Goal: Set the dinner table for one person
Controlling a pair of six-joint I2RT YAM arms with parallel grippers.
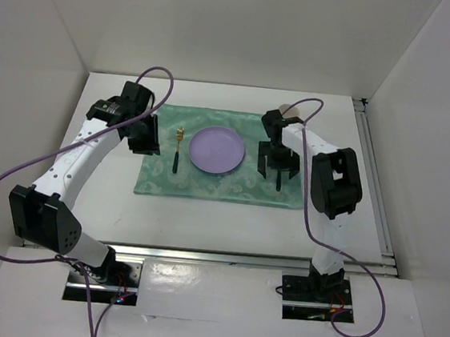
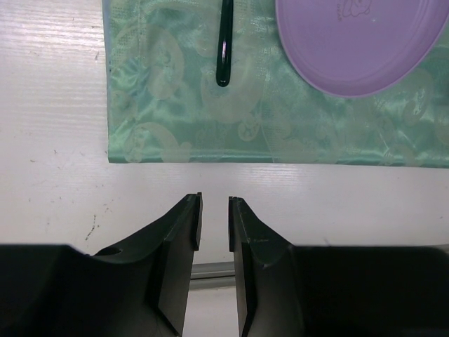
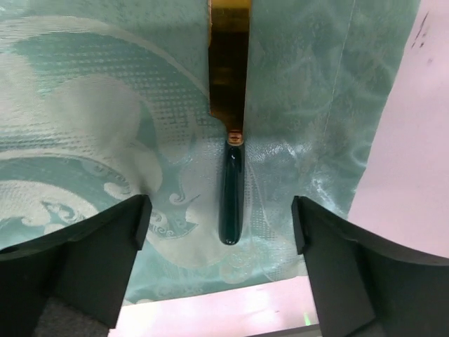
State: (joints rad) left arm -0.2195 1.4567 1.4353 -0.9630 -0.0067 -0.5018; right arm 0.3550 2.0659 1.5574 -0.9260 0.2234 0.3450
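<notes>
your left pincer (image 2: 215,210) hangs by the left end of the teal mat (image 1: 223,186), its fingers part open, a clear gap between them, pinching nothing. on the mat the fork (image 1: 177,151) lies left of the purple plate (image 1: 217,149), apart from it. your right pincer (image 3: 221,217) is spread wide at the mat's right end, one finger on each side of the knife (image 3: 230,140) — gold blade, dark green handle — and clear of it. the worktop (image 1: 204,215) is the white slab under it all, with metal rails along its right and near edges.
</notes>
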